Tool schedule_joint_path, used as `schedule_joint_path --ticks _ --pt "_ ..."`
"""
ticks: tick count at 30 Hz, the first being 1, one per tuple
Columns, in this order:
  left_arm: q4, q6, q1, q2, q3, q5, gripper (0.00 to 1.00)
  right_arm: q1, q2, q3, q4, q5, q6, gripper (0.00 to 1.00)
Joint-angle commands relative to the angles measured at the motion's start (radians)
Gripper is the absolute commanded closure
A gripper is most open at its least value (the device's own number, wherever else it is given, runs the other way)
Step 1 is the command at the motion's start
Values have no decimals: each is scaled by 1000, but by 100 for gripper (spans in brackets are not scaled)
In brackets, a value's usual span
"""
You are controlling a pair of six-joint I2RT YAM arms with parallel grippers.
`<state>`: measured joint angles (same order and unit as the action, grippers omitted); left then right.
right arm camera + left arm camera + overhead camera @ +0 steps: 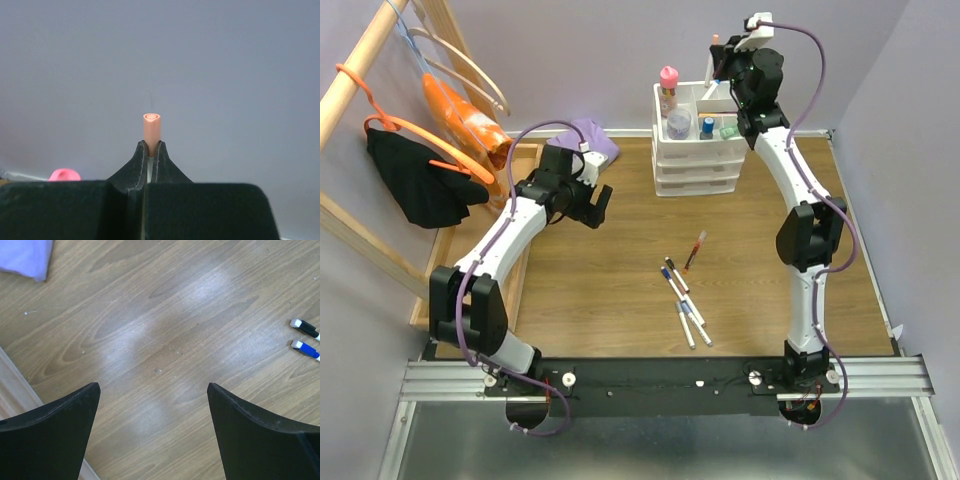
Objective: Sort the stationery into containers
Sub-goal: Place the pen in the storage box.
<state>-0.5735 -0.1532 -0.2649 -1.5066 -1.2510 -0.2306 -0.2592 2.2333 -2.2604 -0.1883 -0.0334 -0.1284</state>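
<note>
Nearest the arm bases, loose markers lie flat on the table, well apart from the drawer unit. A red marker lies at the far end of this group. The left wrist view shows a black-capped marker and a blue-capped marker side by side, close together but apart.

The left tool hangs over the table to the left of the markers. Its fingers are spread wide above the wood surface. A wooden tray borders the table on that side. A purple cloth lies beyond the tool, near the far left corner.

The drawer unit stands at the far edge of the table. Its divided top tray holds a pink-capped bottle. A grey jar sits just in front of the bottle. To the right of the jar are a blue-capped item and a mint item.

The right tool is raised above the far side of that top tray. Its fingers are pressed together on an orange-capped marker, pinching it just below the cap. The cap protrudes past the fingertips.
</note>
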Motion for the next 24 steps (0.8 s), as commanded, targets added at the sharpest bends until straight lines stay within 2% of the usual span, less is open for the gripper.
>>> schedule_joint_path --ticks 1,11,13,14,17,24 --pt "-38 -17 -28 -43 -59 -16 3 12 46 -50 -68 29 -2 99" --pt "-37 -13 -50 -92 -116 4 3 14 66 8 -20 72 -14 94" --pt "-35 -13 -53 -87 -110 4 3 12 55 22 -20 75 -11 88" --pt "-32 -13 -54 -84 -105 7 2 14 49 27 -20 75 -8 77" --pt "-23 -12 -59 -76 -91 8 3 14 20 42 -19 75 -11 65" --pt "24 4 -71 -38 -51 8 3 11 -119 127 9 40 -54 59"
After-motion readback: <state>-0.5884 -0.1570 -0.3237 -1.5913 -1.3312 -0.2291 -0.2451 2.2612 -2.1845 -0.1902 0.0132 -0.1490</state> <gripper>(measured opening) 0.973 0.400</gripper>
